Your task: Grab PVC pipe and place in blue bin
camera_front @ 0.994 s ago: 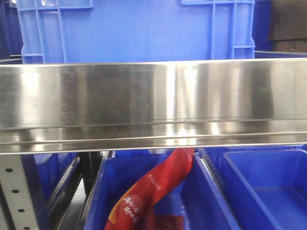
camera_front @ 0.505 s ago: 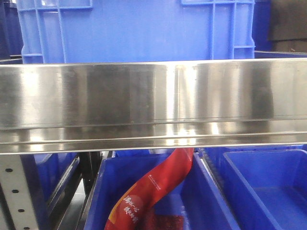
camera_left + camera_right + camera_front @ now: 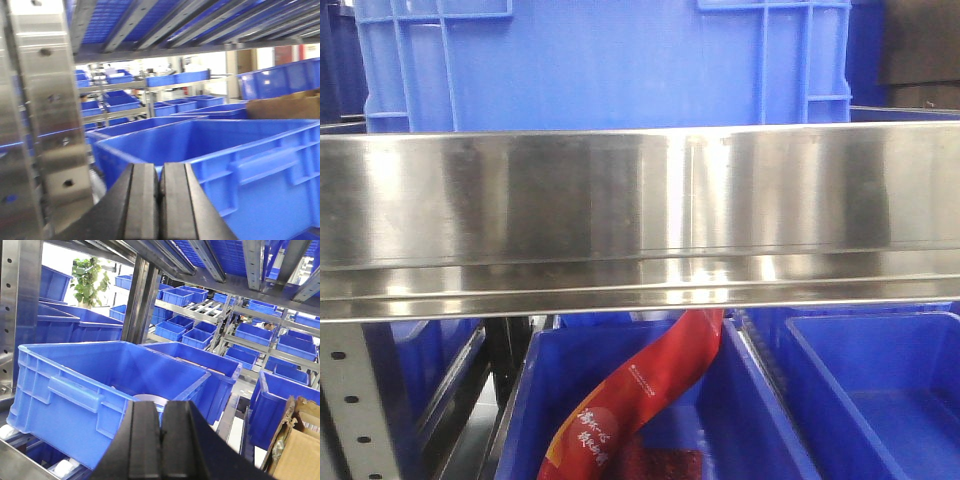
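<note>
Pincers first: my right gripper [image 3: 161, 432] and left gripper [image 3: 159, 192] both have pads pressed together, holding nothing. No PVC pipe is identifiable; a pale curved object shows inside the blue bin [image 3: 107, 385] ahead. Both wrists are held level, aimed between shelf posts

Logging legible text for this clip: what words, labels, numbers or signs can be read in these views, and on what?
Red banner hanging into the lower blue bin: a white vertical print near its lower end and a small white mark higher up, both too blurred to read.
Left wrist view: no text.
Right wrist view: no text, including on the cardboard box.
</note>
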### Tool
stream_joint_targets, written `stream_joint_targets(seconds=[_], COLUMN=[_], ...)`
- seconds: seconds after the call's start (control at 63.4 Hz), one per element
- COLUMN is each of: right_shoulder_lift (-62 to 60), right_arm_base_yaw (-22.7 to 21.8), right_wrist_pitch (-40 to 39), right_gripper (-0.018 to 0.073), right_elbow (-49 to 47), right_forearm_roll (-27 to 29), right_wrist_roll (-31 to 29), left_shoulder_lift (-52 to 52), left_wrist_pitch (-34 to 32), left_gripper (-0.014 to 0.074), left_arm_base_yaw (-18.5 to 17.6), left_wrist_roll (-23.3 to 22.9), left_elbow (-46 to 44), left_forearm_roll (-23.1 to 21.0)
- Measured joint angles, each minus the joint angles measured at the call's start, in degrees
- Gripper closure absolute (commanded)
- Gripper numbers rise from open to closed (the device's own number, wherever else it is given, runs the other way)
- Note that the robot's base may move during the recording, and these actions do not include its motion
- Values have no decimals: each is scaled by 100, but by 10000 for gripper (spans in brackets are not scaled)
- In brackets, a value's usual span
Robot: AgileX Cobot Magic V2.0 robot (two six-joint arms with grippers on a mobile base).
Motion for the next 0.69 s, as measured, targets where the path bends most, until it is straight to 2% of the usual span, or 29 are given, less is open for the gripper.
stream_joint_targets(seconds=[0.174, 0.237, 0.568, 0.694], right_shoulder_lift=[0, 0, 0, 0], right_arm_base_yaw=[0, 0, 0, 0], right_wrist_pitch=[0, 0, 0, 0], right_gripper=[721, 721, 721, 721], right_elbow=[0, 0, 0, 0], right_forearm_roll=[0, 0, 0, 0], right_wrist_roll=[0, 0, 0, 0], left_shoulder_lift=[-380, -494, -969, -1116], left_wrist_pitch=[0, 11, 34, 34], left_gripper=[707, 707, 707, 707], left_arm_base_yaw=[269, 344, 811, 876], left_wrist_roll=[-809, -940, -1029, -1029], left_elbow=[405, 536, 1141, 1291], left_forearm_roll=[4, 49, 109, 121])
